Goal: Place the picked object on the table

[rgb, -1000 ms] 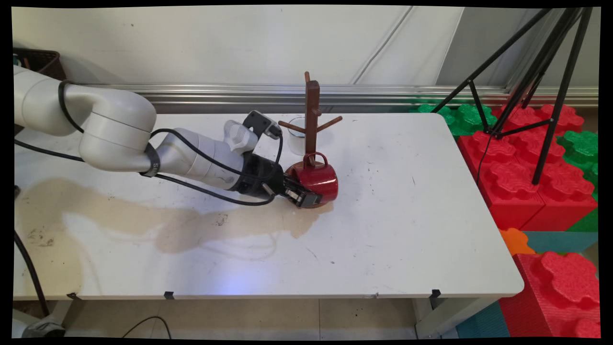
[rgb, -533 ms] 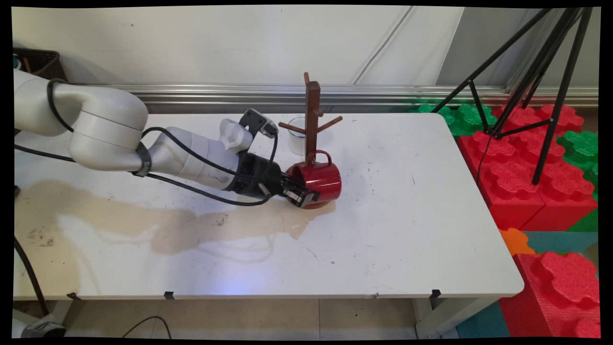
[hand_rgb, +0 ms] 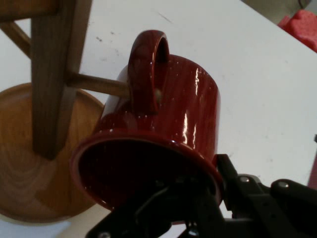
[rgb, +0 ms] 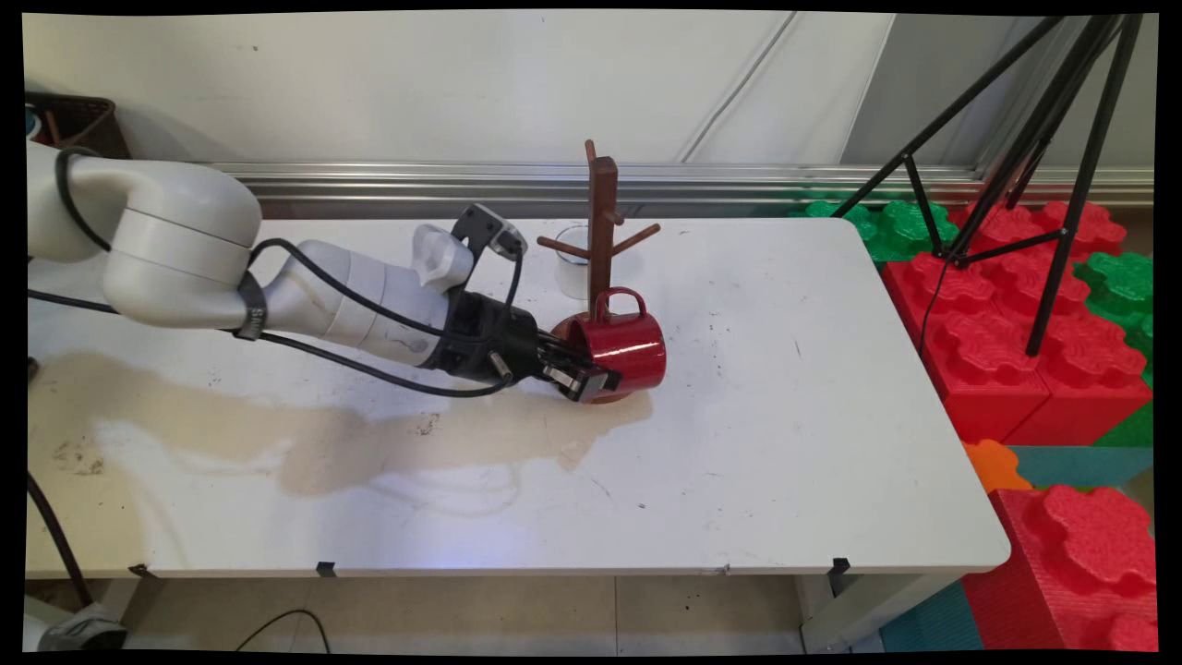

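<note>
mug tree [rgb: 602, 231] against held mug [rgb: 623, 346]

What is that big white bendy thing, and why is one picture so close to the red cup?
The white bendy thing is a robot arm. At its end is a black hand with two fingers. One picture comes from a camera above the table, looking down across it. The close one comes from a small camera on the hand itself, so it sees what the hand sees. The hand is pinching the rim of a red mug, tipped on its side. In the close picture, a peg of the wooden mug tree reaches the mug's handle. A clear glass stands behind the tree, and the arm's brownish shadow is spread on the table.
</note>
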